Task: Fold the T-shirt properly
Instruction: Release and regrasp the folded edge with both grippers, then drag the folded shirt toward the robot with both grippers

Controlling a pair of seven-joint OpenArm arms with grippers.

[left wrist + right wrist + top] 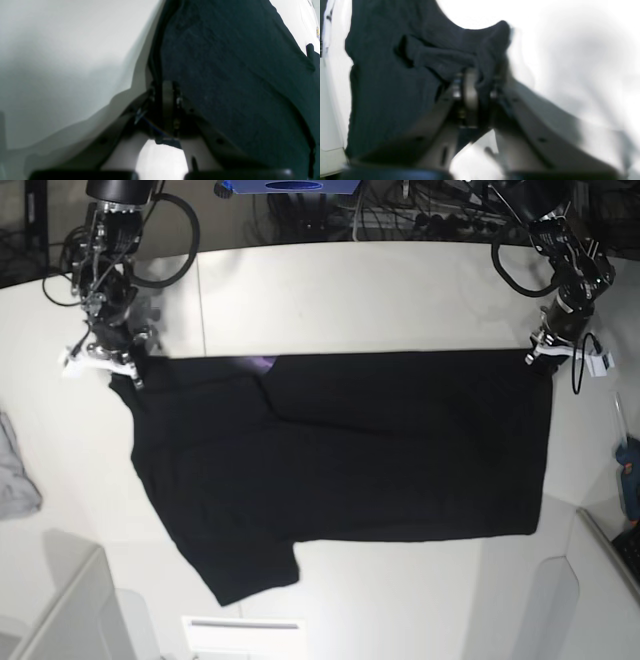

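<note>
A: Step? Going left to right in the base view.

B: Mid-fold, I'd say. The right arm's fingers (122, 362) are closed on the shoulder corner of the T-shirt (340, 445). In the right wrist view a bunched wad of black cloth sits clamped between those fingers (472, 82), with the rest of the shirt spreading away beyond and to the left of the tips.

A: Where's the shirt overall?

B: Spread on the white worktop (380, 290), stretched between the two sets of fingers along its far edge. A fold line crosses the body just past the right arm's tips, and one sleeve sticks out at the near edge, well away from both grips.

A: The other side?

B: The left arm's fingers (548, 352) are pinched shut on the hem corner. In the left wrist view the cloth edge (225, 75) runs straight into the closed tips (168, 100), with bare worktop on the other side of them.

A: Next move?

B: Judgement only: both corners need carrying together toward the far edge, kept level and taut so the fold lands square.

A: Anything unclear?

B: The right wrist view is motion-blurred, so the depth of the grip is unreadable. A purple fleck shows at the far edge; the print itself is hidden. A grey cloth (15, 470) is cut off at the frame edge.
</note>
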